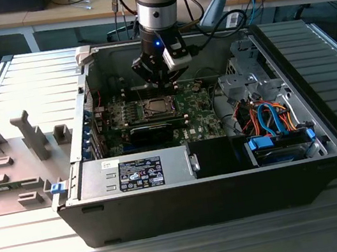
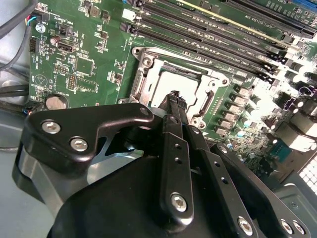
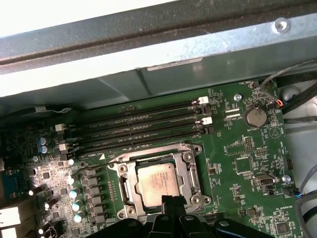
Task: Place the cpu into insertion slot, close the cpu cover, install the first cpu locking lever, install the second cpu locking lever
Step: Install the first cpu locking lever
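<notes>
The cpu [image 3: 154, 179] lies silver face up in the insertion slot [image 3: 120, 168] on the green board. The cpu cover [image 3: 186, 168], a silver frame, lies flat around it, with the chip showing through its cut-out. In the second wrist view the cpu [image 2: 192, 80] sits inside the cover [image 2: 148, 79] just past my fingertips. My gripper [image 3: 171, 202] hangs a little above the near edge of the socket, shut with nothing between its fingers. In the exterior view the gripper [image 1: 163, 85] stands inside the open case above the slot [image 1: 157, 107]. Whether the locking levers are latched I cannot tell.
Four long memory slots [image 3: 138, 126] run beside the socket toward the case wall [image 3: 148, 49]. A coin battery [image 3: 256, 117] sits on the board. A long black card [image 1: 156, 130], the power supply [image 1: 134, 172], orange and blue cables [image 1: 268, 119] and a drive cage [image 1: 281, 142] crowd the case.
</notes>
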`<control>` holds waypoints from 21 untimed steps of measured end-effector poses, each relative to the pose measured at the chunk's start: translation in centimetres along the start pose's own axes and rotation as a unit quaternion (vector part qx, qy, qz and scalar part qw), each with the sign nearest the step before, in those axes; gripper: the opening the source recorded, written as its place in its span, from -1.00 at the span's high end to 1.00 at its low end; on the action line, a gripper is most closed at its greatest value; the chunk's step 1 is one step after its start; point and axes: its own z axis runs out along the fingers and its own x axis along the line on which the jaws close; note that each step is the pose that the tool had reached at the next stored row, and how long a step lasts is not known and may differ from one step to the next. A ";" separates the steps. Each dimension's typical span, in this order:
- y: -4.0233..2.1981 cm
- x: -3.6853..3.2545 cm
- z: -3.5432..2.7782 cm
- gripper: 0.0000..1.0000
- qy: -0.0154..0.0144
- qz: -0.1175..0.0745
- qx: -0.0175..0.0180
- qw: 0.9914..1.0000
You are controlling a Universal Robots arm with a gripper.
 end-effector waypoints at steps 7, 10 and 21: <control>0.00 0.00 0.00 0.79 0.000 -0.011 0.000 1.000; 0.00 0.00 0.00 0.79 -0.001 -0.016 0.000 1.000; 0.00 0.00 0.00 0.79 -0.001 -0.041 0.000 0.999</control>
